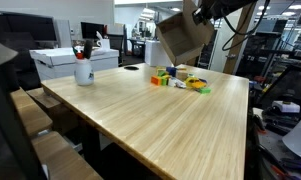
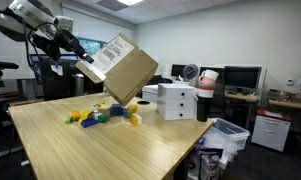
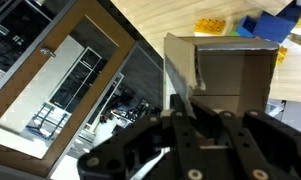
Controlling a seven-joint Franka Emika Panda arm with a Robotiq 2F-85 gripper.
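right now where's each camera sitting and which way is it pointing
exterior view: set off the table's end, facing along it to the toy blocks; the arm holds the cardboard box tilted above them
exterior view: set off a table corner, facing the box's labelled side; arm enters top left
wrist view: on the wrist, looking past the fingers at box and blocks
shared: both exterior views show box over blocks

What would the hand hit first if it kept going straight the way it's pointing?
The hand grips the cardboard box, so that comes first; beyond it, probably the toy blocks on the table, though depth is unclear.
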